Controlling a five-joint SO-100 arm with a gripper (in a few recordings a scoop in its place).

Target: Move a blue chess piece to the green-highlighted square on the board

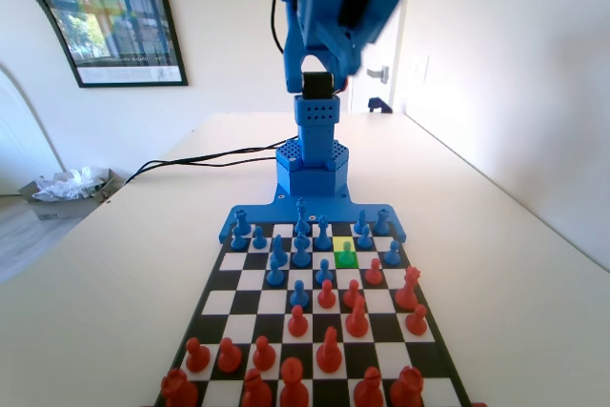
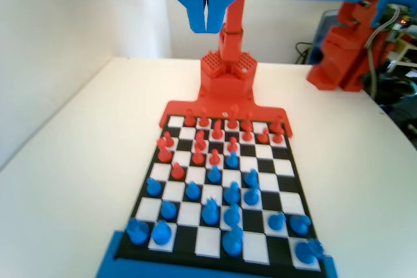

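1. My hand point(image 2: 207, 21) hangs high above the board point(image 1: 221, 285), jaws pressed together and carrying nothing.
2. In the fixed view a blue chess piece point(image 1: 346, 254) appears to stand on the green-highlighted square point(image 1: 345, 260), among the other blue men near the arm's end.
3. I judge the placing step done or nearly so; next I'd confirm the pawn sits upright and keep clear of the tabletop point(image 1: 114, 264).
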